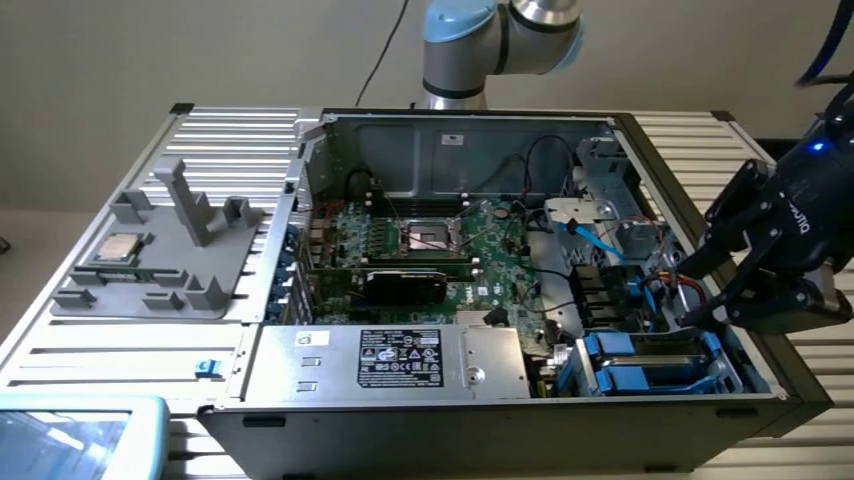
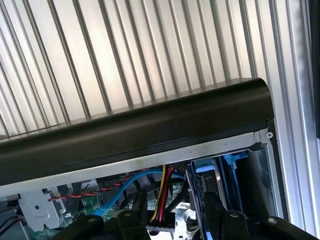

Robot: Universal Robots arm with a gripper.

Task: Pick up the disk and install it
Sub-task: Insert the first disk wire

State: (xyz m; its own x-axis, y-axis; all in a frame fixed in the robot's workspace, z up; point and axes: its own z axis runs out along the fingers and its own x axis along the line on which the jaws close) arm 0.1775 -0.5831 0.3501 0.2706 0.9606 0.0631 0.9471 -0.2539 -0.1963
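Observation:
My black gripper (image 1: pixel 697 290) hangs over the right side of the open computer case (image 1: pixel 400 425), just above its inner right wall. The fingers stand apart, and only cables show behind the gap between them. Below and to the exterior view's left of it, the drive bay (image 1: pixel 581 365) holds two blue-carrier drives stacked together. I take the upper one for the disk (image 1: pixel 650 345), but I cannot tell the two apart. In the wrist view the gripper (image 2: pixel 175 215) looks down past the case's black rim (image 2: pixel 135 130) at a blue carrier (image 2: pixel 227 162) seen edge-on, beside red, yellow and blue cables.
A grey fixture (image 1: pixel 187 260) with a small square processor chip (image 1: pixel 120 247) lies on the ribbed table (image 1: pixel 107 350) at the exterior view's left. Inside the case are the motherboard (image 1: pixel 427 240) and the power supply (image 1: pixel 387 355). A pale blue-framed teach pendant sits at the bottom left.

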